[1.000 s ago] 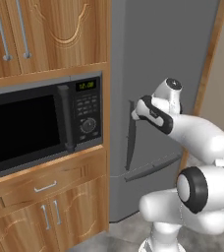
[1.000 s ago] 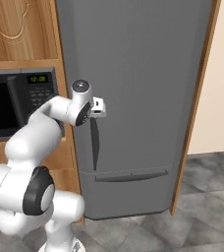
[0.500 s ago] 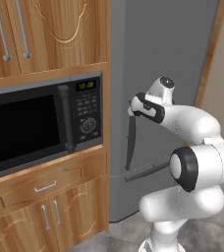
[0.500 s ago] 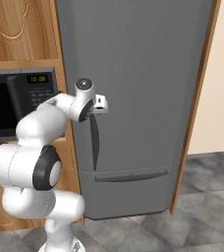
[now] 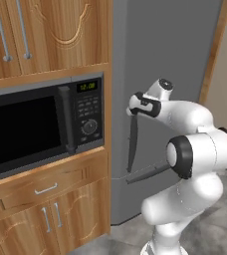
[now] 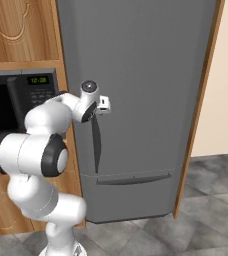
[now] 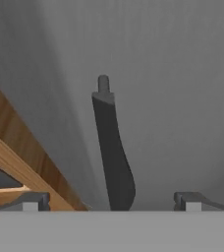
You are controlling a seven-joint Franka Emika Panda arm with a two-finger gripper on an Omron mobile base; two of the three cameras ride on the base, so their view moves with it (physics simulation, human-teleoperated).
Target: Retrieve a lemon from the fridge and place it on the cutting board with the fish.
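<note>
The fridge is a tall matte grey appliance, door closed, with a dark curved vertical handle. My gripper is at the top end of that handle, close to the door. Its jaws are open, and in the hand view one fingertip stands on each side of the handle, with a gap on both sides. The lemon, the cutting board and the fish are out of view.
A black microwave sits in wooden cabinetry left of the fridge, with drawers and doors below. A wooden panel borders the fridge's right side. A long dark handle crosses the lower fridge drawer.
The arm has reached out, its elbow swinging away from the base cameras. The hand has moved forward to the top of the fridge handle, jaws open throughout.
</note>
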